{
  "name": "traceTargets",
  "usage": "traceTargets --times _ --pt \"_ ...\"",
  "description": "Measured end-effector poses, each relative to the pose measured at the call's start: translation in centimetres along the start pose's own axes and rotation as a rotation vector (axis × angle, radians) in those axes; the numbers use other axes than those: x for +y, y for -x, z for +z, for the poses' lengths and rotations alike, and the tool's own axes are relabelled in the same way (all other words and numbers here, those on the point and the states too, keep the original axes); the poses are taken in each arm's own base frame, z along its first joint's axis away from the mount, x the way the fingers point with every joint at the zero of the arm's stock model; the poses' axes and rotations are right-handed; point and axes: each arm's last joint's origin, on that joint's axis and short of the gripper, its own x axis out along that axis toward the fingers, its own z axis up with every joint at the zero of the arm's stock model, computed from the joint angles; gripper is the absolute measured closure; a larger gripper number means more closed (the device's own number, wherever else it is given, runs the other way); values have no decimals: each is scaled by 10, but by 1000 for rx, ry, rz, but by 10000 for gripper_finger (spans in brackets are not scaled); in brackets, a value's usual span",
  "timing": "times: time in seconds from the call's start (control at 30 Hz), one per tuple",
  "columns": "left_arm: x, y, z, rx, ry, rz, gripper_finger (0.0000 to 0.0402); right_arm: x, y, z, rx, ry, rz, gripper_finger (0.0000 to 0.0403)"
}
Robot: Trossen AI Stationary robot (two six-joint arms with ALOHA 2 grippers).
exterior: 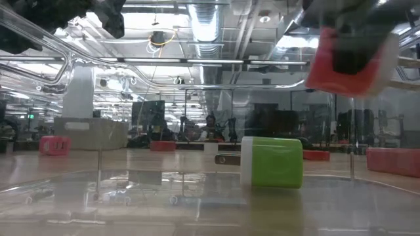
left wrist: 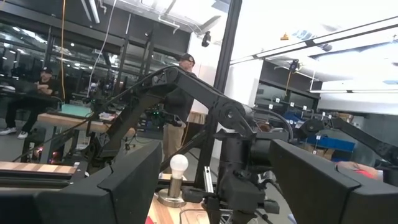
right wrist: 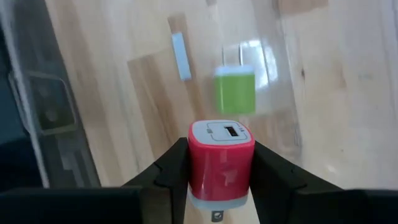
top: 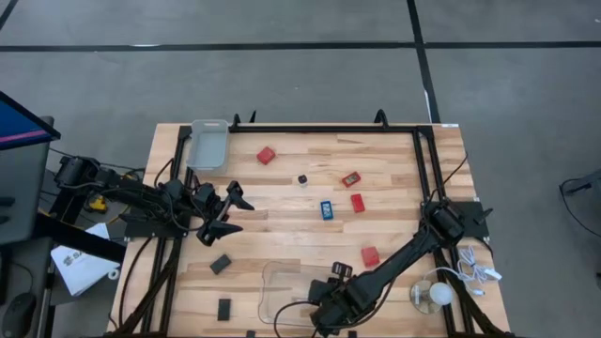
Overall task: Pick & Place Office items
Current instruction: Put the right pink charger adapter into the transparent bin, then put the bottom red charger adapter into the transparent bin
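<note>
Between right gripper (right wrist: pixel 219 171) fingers: red charger (right wrist: pixel 221 155).

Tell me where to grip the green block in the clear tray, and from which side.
Pinch the green block with a white end across its flat green sides, straight down from above: it lies on its side in the clear plastic tray, whose walls block sideways entry. The right hand is shut on a red block.

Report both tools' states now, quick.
Left tool: open, holding nothing, above the table's left side.
Right tool: shut on red charger block, over the clear tray.
</note>
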Motion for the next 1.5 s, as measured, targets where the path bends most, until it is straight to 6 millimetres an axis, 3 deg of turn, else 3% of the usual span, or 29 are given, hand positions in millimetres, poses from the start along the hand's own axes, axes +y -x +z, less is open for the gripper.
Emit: traceTargets --times 0.47,0.7,0.97,1.07,1.23,1.4,1.5 --pt "0 0 0 0 0 0 105 -13 -3 8 35 40 -40 279" --pt "0 0 0 0 0 0 105 -13 -3 8 17 38 -56 188" --pt "0 0 0 0 0 0 105 -11 2 8 -41 32 -93 190" --pt "0 0 0 0 0 0 105 -9 19 9 -117 22 -107 197" --pt "0 0 0 1 0 0 105 -14 70 1 -301 -34 -166 203" --pt "0 0 -1 8 3 2 105 -45 125 -25 -345 -241 -281 198" --pt "0 0 -1 9 4 3 105 -60 139 -42 -318 -371 -316 186"
